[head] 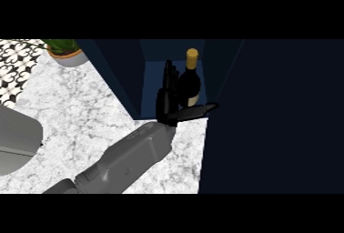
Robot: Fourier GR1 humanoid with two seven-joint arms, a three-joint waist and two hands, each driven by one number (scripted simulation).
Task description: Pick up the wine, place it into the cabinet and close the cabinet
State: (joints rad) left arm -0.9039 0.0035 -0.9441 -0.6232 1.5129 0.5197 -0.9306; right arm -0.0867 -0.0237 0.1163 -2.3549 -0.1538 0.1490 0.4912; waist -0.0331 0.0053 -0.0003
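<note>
Marble counter (80, 109), wine (191, 86) upright in cabinet (124, 68), left robot hand (166, 107) spread beside it

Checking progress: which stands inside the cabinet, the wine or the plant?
The wine, upright inside the cabinet; the plant sits outside it on the counter, at the far left.

A potted plant (65, 52) stands on the marble counter (80, 113) by patterned tiles (17, 59)

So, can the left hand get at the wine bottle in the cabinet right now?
Likely yes. The left hand is inside the open cabinet, fingers straight beside the wine bottle, thumb spread across below its base, with nothing showing between them.
</note>
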